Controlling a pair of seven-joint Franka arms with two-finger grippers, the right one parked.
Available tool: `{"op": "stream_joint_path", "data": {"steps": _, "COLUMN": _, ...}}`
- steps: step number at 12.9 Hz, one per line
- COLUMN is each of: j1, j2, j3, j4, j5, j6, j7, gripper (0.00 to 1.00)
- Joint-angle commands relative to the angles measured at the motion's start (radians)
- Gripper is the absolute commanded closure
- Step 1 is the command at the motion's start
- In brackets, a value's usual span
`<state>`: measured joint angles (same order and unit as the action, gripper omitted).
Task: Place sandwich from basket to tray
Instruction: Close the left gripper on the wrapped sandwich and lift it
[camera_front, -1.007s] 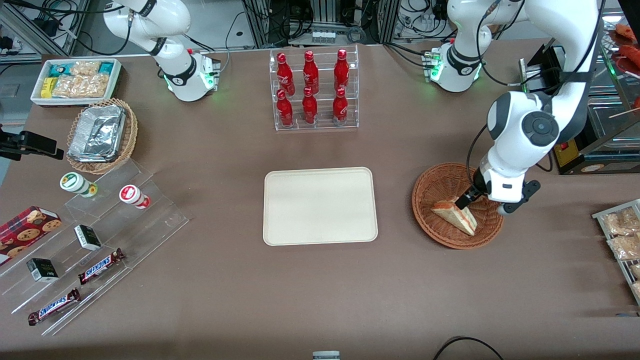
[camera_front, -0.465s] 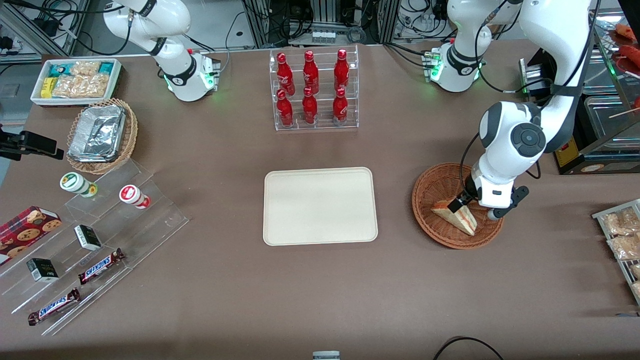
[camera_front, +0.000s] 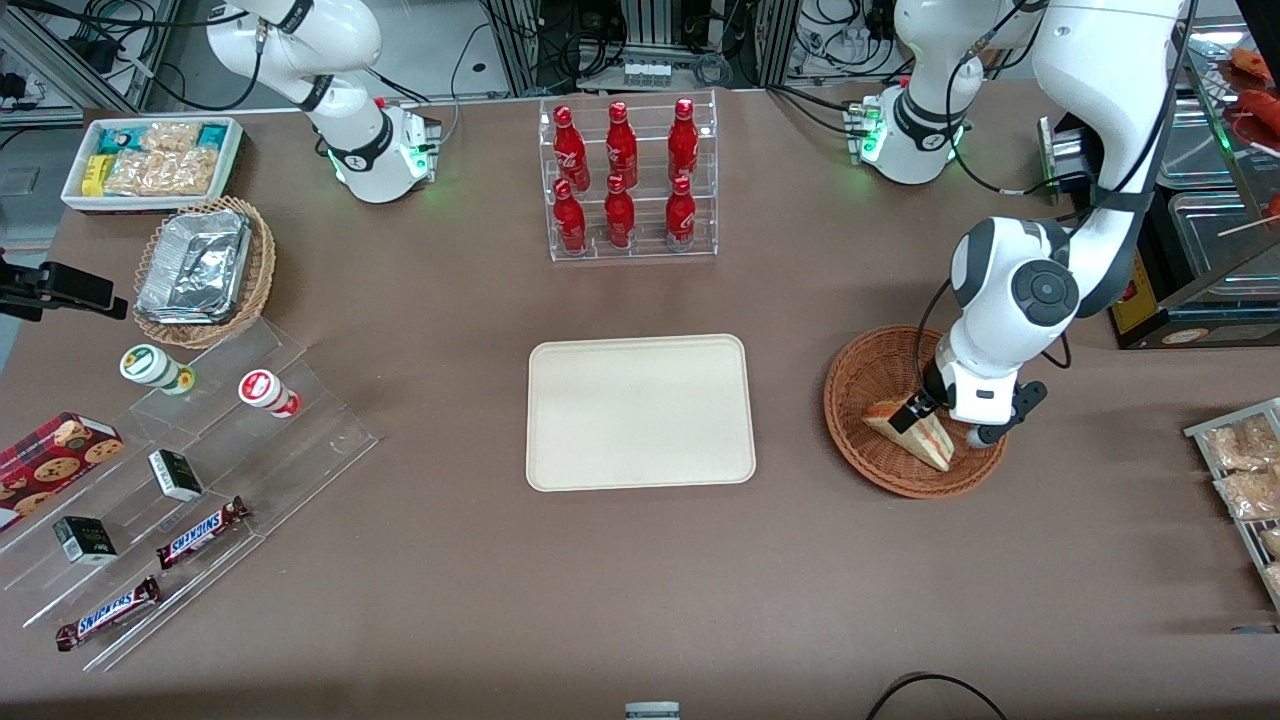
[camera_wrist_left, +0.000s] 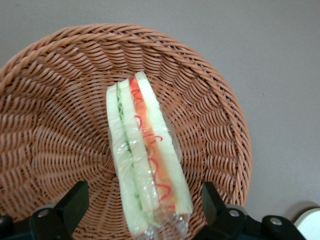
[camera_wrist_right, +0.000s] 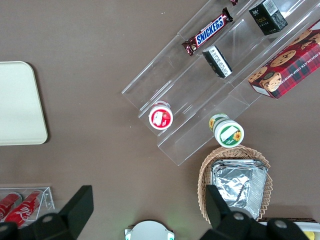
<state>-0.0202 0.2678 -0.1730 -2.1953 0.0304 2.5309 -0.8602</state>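
The sandwich, a clear-wrapped white-bread wedge with orange-red and green filling, lies in the reddish-brown woven basket toward the working arm's end of the table. My left gripper is above the basket, open, with one black finger on each side of the sandwich's wide end. In the left wrist view the sandwich runs between the fingertips, which stand apart from it over the basket. The cream tray lies bare at the table's middle, beside the basket.
A clear rack of red bottles stands farther from the front camera than the tray. Snack packets lie at the working arm's table edge. A foil-filled tan basket and clear steps with snacks sit toward the parked arm's end.
My left gripper has come down toward the basket and shifted toward the tray, so its open fingers now hang lower over the sandwich. The sandwich has not moved.
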Motion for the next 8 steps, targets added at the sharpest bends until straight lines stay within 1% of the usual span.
{"op": "stream_joint_path", "data": {"steps": 1, "j1": -0.003, "j2": 0.024, "j3": -0.003, "j4": 0.012, "j5": 0.0, "j6": 0.026, "j7": -0.017, "gripper": 0.06}}
{"op": "stream_joint_path", "data": {"steps": 2, "j1": -0.003, "j2": 0.024, "j3": -0.003, "j4": 0.014, "j5": 0.0, "j6": 0.026, "j7": -0.017, "gripper": 0.4}}
{"op": "stream_joint_path", "data": {"steps": 3, "j1": -0.003, "j2": 0.025, "j3": -0.003, "j4": 0.016, "j5": 0.0, "j6": 0.025, "j7": -0.017, "gripper": 0.79}}
{"op": "stream_joint_path", "data": {"steps": 4, "j1": -0.003, "j2": 0.028, "j3": -0.003, "j4": 0.017, "j5": 0.0, "j6": 0.025, "j7": -0.016, "gripper": 1.0}}
{"op": "stream_joint_path", "data": {"steps": 8, "j1": -0.003, "j2": 0.021, "j3": -0.003, "j4": 0.029, "j5": 0.0, "j6": 0.019, "j7": -0.016, "gripper": 1.0}}
